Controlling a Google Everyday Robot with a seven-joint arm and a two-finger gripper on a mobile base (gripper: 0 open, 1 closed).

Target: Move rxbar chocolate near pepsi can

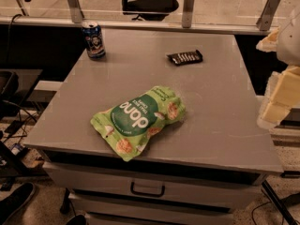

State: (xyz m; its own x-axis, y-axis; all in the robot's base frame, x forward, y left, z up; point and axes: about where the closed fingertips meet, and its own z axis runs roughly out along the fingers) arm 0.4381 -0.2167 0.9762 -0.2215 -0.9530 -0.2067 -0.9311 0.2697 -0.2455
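The rxbar chocolate [185,57] is a small flat black wrapper with pale lettering, lying on the far right part of the grey table top [220,107]. The pepsi can [93,39] stands upright at the far left corner, dark blue with a silver top. The two are well apart, with bare table between them. My gripper [280,97] shows as pale blocky parts at the right edge of the view, beyond the table's right side and holding nothing that I can see. It is to the right of the bar and nearer the camera.
A large green snack bag [139,120] lies in the middle of the table toward the front edge. The table has drawers with a dark handle [147,190] below. A rail with metal posts [189,6] and an office chair [149,0] stand behind.
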